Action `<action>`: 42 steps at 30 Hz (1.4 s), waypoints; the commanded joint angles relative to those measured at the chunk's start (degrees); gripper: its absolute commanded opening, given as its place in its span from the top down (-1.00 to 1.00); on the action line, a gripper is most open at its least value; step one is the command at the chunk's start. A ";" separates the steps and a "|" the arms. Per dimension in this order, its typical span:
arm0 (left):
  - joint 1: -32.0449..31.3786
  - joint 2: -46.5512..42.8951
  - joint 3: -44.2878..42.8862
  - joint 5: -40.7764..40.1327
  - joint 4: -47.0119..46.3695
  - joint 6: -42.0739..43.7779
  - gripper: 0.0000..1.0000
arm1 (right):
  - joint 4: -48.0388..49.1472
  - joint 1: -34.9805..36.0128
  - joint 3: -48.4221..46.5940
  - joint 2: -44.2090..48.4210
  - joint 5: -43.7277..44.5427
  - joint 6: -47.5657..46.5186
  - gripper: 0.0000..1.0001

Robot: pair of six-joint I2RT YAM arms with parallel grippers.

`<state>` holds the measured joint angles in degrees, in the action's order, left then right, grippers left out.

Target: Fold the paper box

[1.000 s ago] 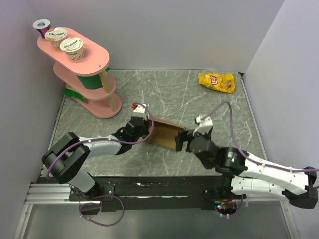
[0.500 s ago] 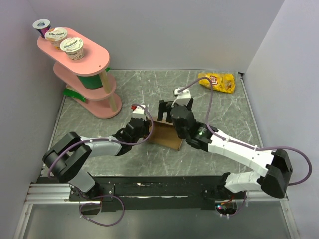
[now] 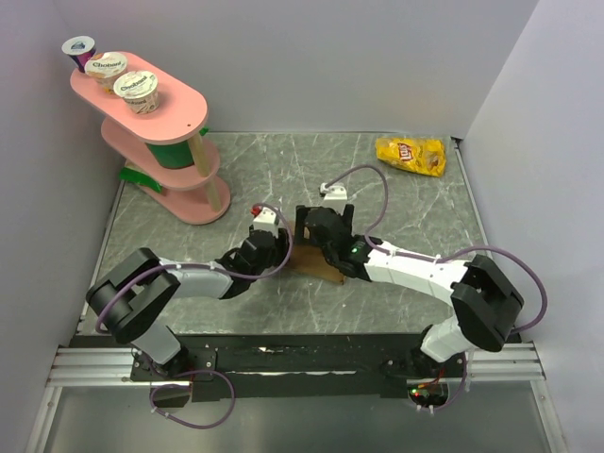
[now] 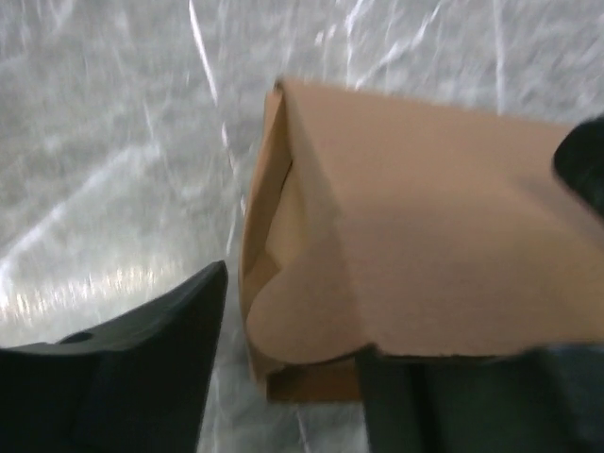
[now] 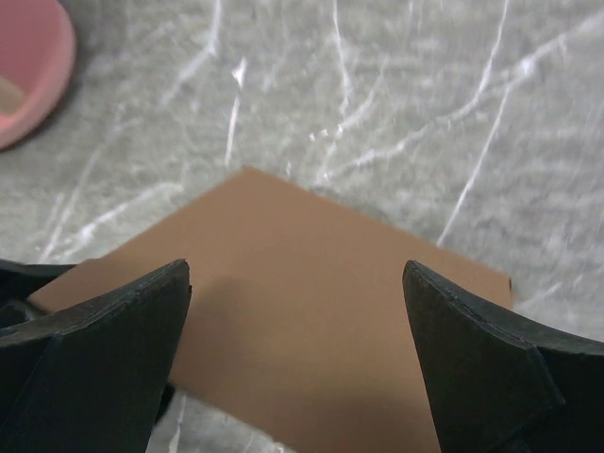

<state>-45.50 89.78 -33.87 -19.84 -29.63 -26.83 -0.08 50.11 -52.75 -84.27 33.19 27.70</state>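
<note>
Grey marbled counter (image 3: pixel 396 208), walled in white: the brown box (image 3: pixel 316 264) lies at mid-frame in the top view, half formed, a flap curling at the end that faces the left pincer (image 3: pixel 271 247). That pincer stands part-open with the box's end between its fingers, one finger clear of the card. The right pincer (image 5: pixel 294 269) hangs wide over the top panel, holding nothing. Flattening that panel looks to be the job in hand. It likely wants the right pincer pressed squarely down while the left steadies the end, lest the light card skid or spring back.

Bright even light, the left wrist view blurred
</note>
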 commanded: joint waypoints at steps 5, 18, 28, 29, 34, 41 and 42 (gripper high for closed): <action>-0.47 -5.21 3.71 2.69 1.76 -1.03 -0.53 | -1.41 0.43 1.25 -3.44 1.09 6.40 -0.99; -0.91 -24.38 12.68 14.46 8.43 3.19 -0.93 | -1.59 0.34 0.81 -6.87 2.58 6.75 -0.99; 2.95 -44.51 8.14 15.17 23.45 -5.68 -0.98 | -0.45 0.34 2.65 -7.66 3.02 7.01 -0.99; 5.04 -44.34 6.81 15.70 24.08 -6.04 -0.95 | -0.10 0.26 3.00 -7.58 3.11 6.93 -0.99; 10.68 -35.66 -0.75 22.72 21.46 -6.75 -0.96 | 1.92 0.34 4.76 -7.93 3.37 6.84 -0.99; 12.97 -18.34 -6.04 28.26 18.92 -3.85 -0.50 | 5.70 0.43 7.75 -9.94 3.37 7.36 -0.99; 13.15 -15.71 -6.04 29.06 18.21 -3.93 -0.50 | 5.96 0.78 7.84 -10.21 3.46 7.36 -0.99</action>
<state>-33.06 68.77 -38.68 4.12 -9.74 -31.55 6.11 50.33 -46.65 -92.25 35.16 34.89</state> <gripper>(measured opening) 0.762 0.994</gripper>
